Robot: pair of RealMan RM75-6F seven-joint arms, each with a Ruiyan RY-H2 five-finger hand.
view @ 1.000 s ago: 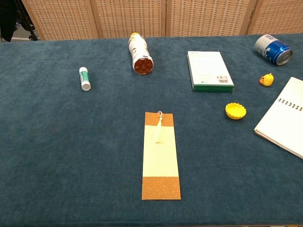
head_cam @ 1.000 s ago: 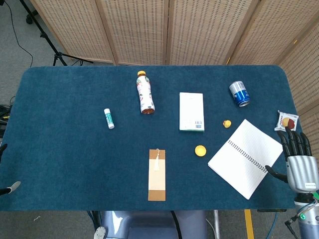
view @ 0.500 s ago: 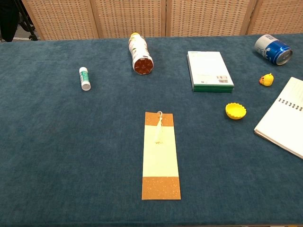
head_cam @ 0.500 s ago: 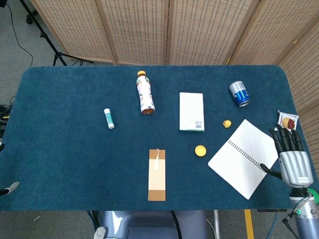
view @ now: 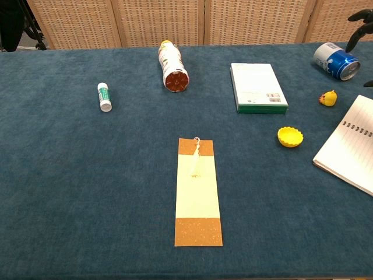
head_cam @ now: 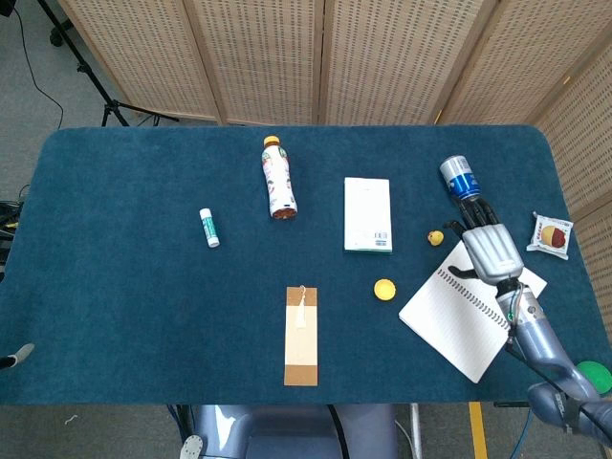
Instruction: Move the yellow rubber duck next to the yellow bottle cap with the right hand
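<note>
The small yellow rubber duck (head_cam: 435, 237) (view: 328, 98) stands on the blue cloth between the white book and the notebook. The yellow bottle cap (head_cam: 384, 289) (view: 290, 137) lies open side up, nearer the front and a little left of the duck. My right hand (head_cam: 486, 245) hovers over the notebook's far corner, just right of the duck, fingers (head_cam: 473, 212) spread and holding nothing. Its dark fingertips (view: 361, 14) show at the chest view's top right edge. Of my left hand only a grey tip (head_cam: 11, 359) shows at the left edge.
A spiral notebook (head_cam: 464, 311) lies under the right arm. A blue can (head_cam: 460, 179) lies beyond the hand. A white book (head_cam: 367, 213), a bottle (head_cam: 278, 178), a glue stick (head_cam: 208, 228), a bookmark (head_cam: 301, 335) and a snack packet (head_cam: 553, 234) are also on the table.
My right hand has swung from the table's right front edge inward and forward, over the notebook, ending close beside the duck. The duck and the cap have not moved.
</note>
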